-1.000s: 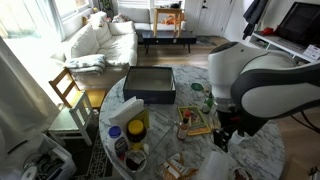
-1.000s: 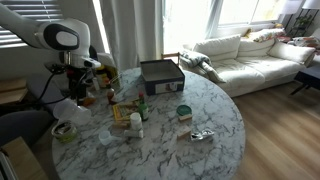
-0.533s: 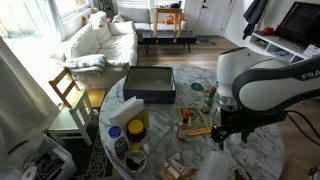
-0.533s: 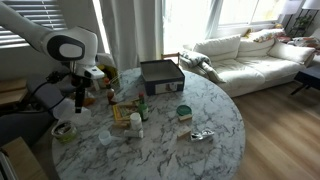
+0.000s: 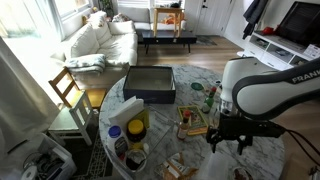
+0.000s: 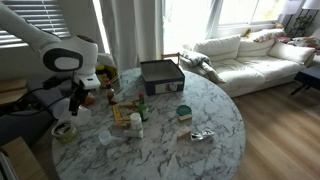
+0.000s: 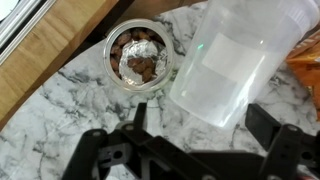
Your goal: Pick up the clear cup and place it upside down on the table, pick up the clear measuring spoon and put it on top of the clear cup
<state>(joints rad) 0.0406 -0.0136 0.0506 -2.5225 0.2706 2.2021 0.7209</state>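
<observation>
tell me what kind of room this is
Most likely a home living room: a white sofa, a low dark coffee table in front of it, and a round marbled table crowded with household bits.

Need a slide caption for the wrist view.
Open gripper poised over the clear cup on the marbled table, a small round dish of brown bits beside it.

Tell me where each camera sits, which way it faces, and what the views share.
Exterior view: high beside the arm, facing across the table to the sofa.
Exterior view: off the table's edge, arm at left, sofa at right back.
Wrist view: looks down on the cup and jar; open fingers at the bottom.
Shared: both exterior views show the arm, table, sofa and box.
</observation>
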